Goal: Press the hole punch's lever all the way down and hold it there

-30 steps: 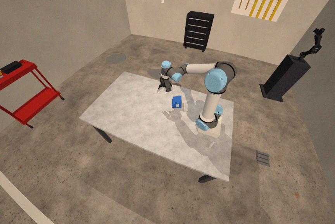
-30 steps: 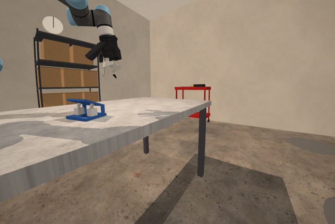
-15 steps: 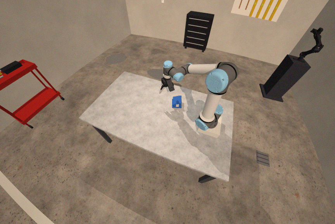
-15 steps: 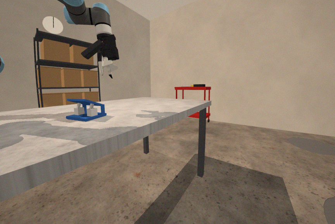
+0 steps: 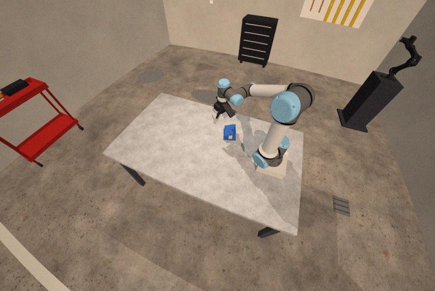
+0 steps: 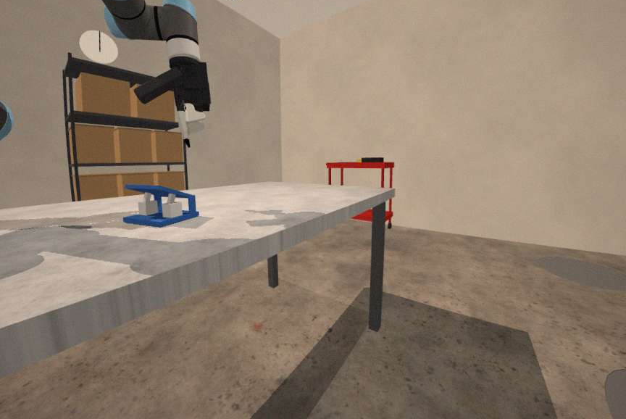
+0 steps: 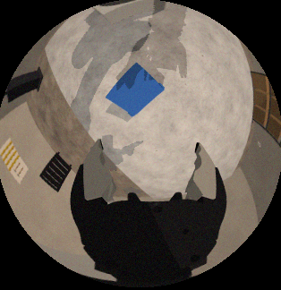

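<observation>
The blue hole punch (image 5: 229, 132) stands upright on the grey table top (image 5: 207, 154), near its middle. In the exterior view the hole punch (image 6: 160, 206) shows a flat blue base, two grey punch blocks and a raised blue lever. In the wrist view the hole punch (image 7: 135, 89) is a blue square ahead of the fingers. My gripper (image 5: 218, 116) hangs high in the air beyond the punch, toward the table's far edge. The gripper (image 6: 187, 130) is open and empty, well above the table. In the wrist view the gripper (image 7: 149, 151) has its two fingers spread wide, with nothing between them.
My arm's base (image 5: 272, 161) stands on a pale block at the table's right side. A red cart (image 5: 26, 119) stands off to the left. A black drawer cabinet (image 5: 257, 39) is by the far wall. A shelf with boxes (image 6: 123, 126) stands behind the table.
</observation>
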`<state>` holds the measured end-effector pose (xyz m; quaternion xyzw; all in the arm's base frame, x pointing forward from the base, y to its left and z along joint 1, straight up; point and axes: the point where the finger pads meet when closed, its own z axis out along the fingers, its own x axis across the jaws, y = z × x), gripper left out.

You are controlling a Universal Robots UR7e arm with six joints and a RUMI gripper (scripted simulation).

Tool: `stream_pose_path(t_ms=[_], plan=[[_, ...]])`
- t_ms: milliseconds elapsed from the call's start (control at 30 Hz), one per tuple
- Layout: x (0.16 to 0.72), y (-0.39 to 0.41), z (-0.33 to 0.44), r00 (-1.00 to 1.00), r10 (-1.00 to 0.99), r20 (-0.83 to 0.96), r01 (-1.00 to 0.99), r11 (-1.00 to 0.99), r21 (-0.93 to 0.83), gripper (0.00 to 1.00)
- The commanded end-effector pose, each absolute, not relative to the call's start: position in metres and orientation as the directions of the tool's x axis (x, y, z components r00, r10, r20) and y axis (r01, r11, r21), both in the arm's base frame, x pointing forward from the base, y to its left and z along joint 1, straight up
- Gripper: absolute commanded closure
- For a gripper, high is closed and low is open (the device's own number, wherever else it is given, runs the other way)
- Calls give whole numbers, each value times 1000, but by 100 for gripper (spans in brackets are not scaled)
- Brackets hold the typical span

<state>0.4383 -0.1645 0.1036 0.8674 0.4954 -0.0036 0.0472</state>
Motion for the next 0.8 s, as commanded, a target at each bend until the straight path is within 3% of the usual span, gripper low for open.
stream_pose_path(t_ms=[0,767], plan=[[422,-168,103,400,915,-51,916,-397,63,0],[357,-176,95,-80,997,-24,997,80,5,0]])
